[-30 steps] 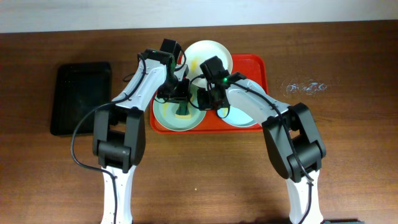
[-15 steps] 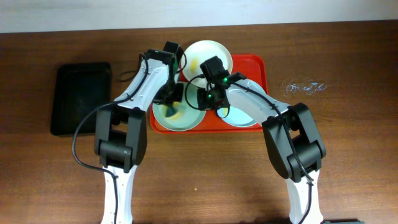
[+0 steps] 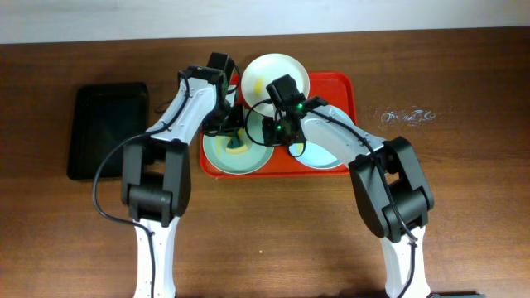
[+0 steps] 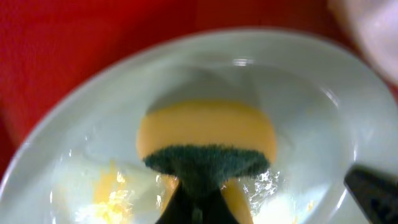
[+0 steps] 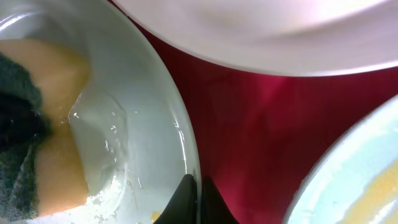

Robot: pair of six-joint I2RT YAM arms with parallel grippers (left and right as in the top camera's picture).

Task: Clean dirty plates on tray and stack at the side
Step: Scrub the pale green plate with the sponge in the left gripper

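SCRUBBING UP: The left gripper (image 4: 194, 193), pinched tight on the coarse dark green scouring face of a sponge (image 4: 208, 134), presses the soft yellow foam side into a glossy pale mint plate (image 4: 311, 106). This plate lies in the tray's front-left corner. Wet glints and yellowish smears mark its shallow, round bowl.

The right gripper (image 5: 198, 186) has its thin dark fingers closed, with almost no gap between them, over that plate's smooth rim on the side facing the tray's middle. Just beyond them the tray (image 5: 249, 124) shows as bare, deep red plastic. A second mint plate (image 5: 360, 168), streaked yellow, sits at the tray's front-right corner. A white plate (image 5: 280, 31) lies at the tray's back, in the middle.

Seen from above, the tray is a red-orange rectangle with rounded corners and a low rim, and the white plate reaches out over its back edge. The tray rests on a dark brown, wood-grained table (image 3: 464, 207). Well to the left of the tray lies a smaller black tray (image 3: 108, 131), rectangular and matte. To the right of the tray sits a pale wiry tangle (image 3: 406, 116), too small to identify. Behind the tray, a strip of plain white wall (image 3: 83, 16) runs along the table's far edge.
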